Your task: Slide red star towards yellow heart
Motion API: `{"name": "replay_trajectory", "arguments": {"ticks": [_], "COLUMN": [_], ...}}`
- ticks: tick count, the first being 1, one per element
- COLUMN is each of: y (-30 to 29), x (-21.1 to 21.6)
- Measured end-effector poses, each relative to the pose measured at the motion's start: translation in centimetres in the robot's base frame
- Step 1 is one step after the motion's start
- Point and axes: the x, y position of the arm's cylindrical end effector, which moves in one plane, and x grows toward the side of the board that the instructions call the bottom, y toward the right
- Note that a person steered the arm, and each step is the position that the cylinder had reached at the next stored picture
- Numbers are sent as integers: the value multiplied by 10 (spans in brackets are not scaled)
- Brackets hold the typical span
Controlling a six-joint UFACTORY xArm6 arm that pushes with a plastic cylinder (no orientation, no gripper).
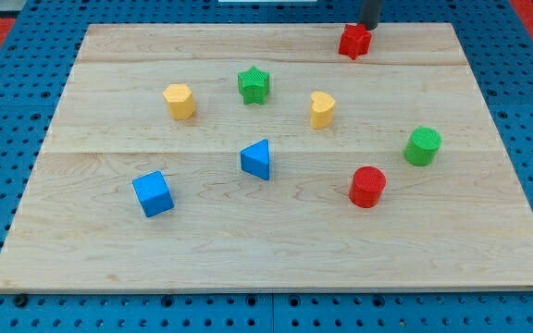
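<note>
You see my tip (368, 27), a bare rod with no pincer, touching the red star (354, 42) at the table's (489, 240) top edge, with the yellow heart (321, 109) well below.

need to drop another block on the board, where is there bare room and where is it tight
Widest bare wood: the strip along the view's bottom edge, below the blue cube and red cylinder. The top left corner, above the yellow block, is also bare. Crowded: the middle, around the green star, yellow heart and blue wedge. My tip sits behind the red star.
</note>
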Motion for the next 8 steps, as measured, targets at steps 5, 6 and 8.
{"name": "replay_trajectory", "arguments": {"ticks": [5, 6, 8], "y": [-18, -5, -115], "x": [13, 30, 19]}}
